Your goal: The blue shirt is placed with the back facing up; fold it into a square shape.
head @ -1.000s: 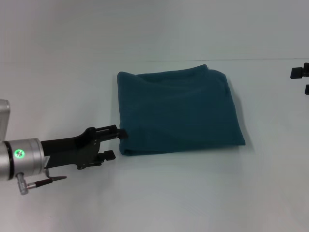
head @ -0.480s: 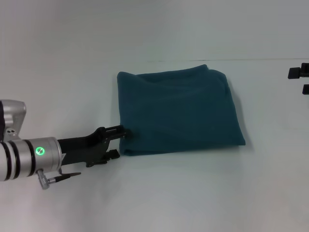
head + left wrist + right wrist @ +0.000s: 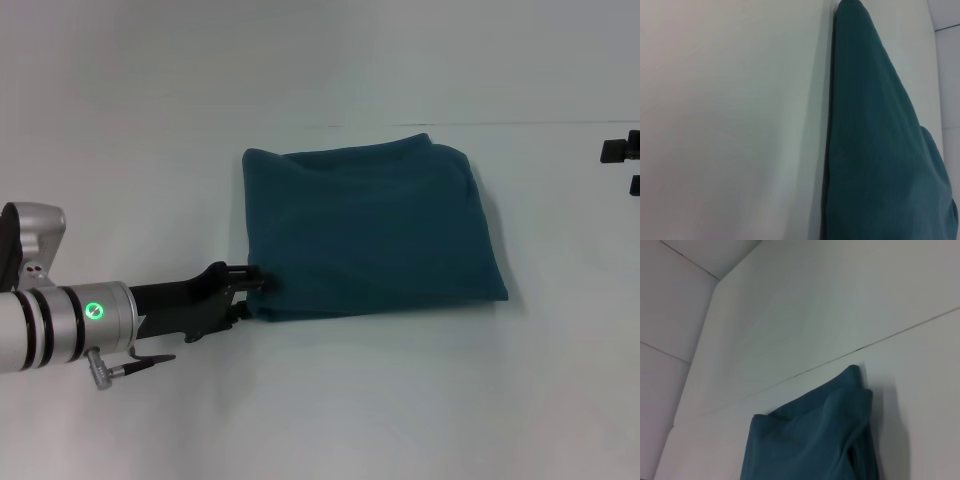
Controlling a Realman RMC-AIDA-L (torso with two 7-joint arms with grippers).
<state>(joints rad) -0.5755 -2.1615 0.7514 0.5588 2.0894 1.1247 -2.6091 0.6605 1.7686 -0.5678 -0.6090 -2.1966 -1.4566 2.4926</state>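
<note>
The blue shirt lies folded into a rough rectangle in the middle of the white table, plain side up. It also shows in the left wrist view and the right wrist view. My left gripper is low at the shirt's near left corner. Its fingers are apart, the upper one touching the cloth edge. My right gripper is parked at the far right edge, open and empty, away from the shirt.
The white table runs under everything. A thin seam crosses behind the shirt. My left arm's silver wrist with a green light lies over the table's near left.
My left gripper has slid right to the shirt's near left corner, and its upper finger now touches the edge. The shirt and the right gripper have not moved.
</note>
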